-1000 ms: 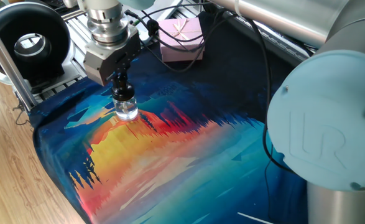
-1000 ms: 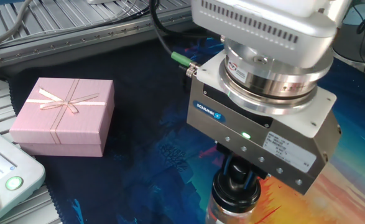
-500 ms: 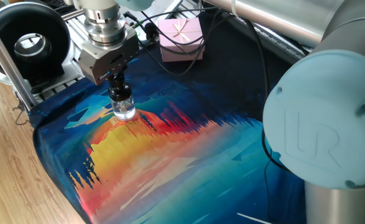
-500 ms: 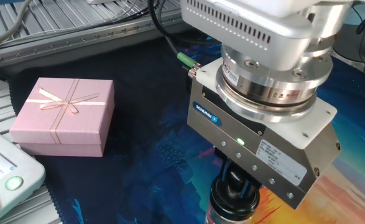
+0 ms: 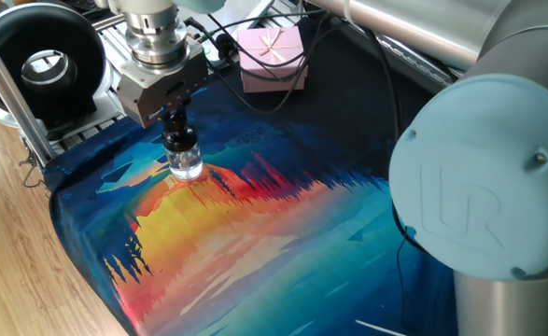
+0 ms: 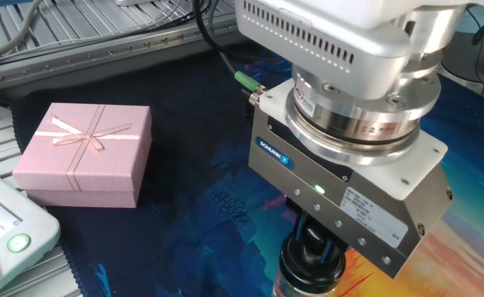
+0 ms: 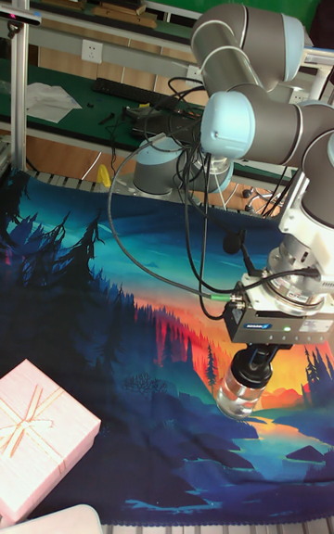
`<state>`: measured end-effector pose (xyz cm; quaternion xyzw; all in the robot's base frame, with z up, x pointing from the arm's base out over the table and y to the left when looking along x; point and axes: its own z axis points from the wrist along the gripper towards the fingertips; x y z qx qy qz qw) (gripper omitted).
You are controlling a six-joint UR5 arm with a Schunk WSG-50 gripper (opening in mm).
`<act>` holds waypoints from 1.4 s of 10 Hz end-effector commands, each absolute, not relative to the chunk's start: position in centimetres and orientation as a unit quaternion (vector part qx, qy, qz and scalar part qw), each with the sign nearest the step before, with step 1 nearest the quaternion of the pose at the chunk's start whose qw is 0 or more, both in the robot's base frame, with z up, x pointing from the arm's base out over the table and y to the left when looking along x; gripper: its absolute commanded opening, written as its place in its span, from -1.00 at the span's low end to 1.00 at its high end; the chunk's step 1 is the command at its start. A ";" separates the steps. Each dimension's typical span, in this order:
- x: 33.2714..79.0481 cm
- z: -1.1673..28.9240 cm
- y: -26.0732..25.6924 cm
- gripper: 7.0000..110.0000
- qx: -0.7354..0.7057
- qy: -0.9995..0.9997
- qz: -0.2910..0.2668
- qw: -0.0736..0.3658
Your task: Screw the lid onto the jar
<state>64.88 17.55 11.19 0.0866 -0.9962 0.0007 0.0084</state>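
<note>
In the one fixed view, at the upper left of the frame, the gripper (image 5: 177, 131) points straight down over the jar (image 5: 186, 164), which stands upright on the painted cloth (image 5: 255, 233) where the blue meets the orange. Its fingers are closed narrowly around the lid (image 5: 179, 142), the black cap sitting on the jar's neck, and the clear body below catches the light. Compared with a second ago the gripper body has turned about its vertical axis: its flat side now faces a little more toward the left edge, while the jar stands on the same spot on the cloth. Further right, at the top centre, the pink gift box (image 5: 272, 58) lies well apart from the jar, unmoved. In the other fixed view the pink gift box sits at the left, and at the lower right the gripper's labelled face has swung so that the green light (image 6: 318, 190) sits lower and more central than before; the lid (image 6: 311, 256) shows beneath it. In the tall fixed view the jar (image 7: 241, 392) stands at lower right under the gripper (image 7: 252, 362).
</note>
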 end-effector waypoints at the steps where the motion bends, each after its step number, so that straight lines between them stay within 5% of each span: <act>1: 64.8 11.4 17.7 -0.71 0.127 -0.992 -0.007 0.013; 2: 65.0 11.4 17.5 -0.28 0.144 -0.990 -0.003 0.012; 14: 64.6 12.1 19.1 -0.28 0.393 -0.920 -0.004 0.002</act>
